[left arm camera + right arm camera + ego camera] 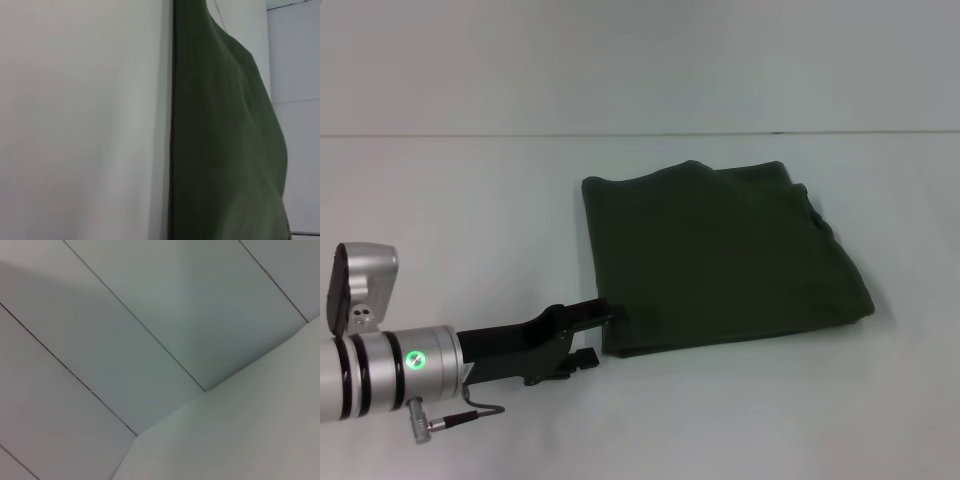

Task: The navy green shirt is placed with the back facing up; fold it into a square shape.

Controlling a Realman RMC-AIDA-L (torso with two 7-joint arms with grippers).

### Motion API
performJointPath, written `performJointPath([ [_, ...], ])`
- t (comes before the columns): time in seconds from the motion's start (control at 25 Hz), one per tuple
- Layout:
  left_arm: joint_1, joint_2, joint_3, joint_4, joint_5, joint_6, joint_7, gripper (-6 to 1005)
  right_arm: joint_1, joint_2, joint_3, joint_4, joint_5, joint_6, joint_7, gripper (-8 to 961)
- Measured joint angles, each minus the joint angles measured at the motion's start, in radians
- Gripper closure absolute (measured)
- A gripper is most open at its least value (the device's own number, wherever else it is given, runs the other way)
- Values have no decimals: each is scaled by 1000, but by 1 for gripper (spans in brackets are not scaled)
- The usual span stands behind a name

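shirt (720, 260): folded to a rough square, flat on desk (450, 220), right of centre | left gripper (603, 335): low at the near-left corner, fingers parted (one over the hem, one on the desk), likely to nip that edge | right gripper: out of view, arm parked | fold looks nearly finished

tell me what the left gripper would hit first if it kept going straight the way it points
Most likely the navy green shirt: the left gripper points right, its tips at the shirt's near left corner. Its height over the white table is unclear, so it may slide under or over the edge.
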Motion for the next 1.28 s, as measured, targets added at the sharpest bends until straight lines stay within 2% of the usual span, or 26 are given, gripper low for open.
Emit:
performJointPath([
  [0.4, -45, -1, 29, -43, 2, -56, -5, 109, 0, -1, 3, 0, 0, 1, 0, 155],
  [0.8, -48, -2, 12, -42, -12, -61, 6, 347, -6, -1, 8, 0, 1, 5, 0, 155],
  [1.28, -42, 0, 19, -36, -10, -38, 17, 810, -6, -1, 13, 12, 3, 3, 0, 156],
])
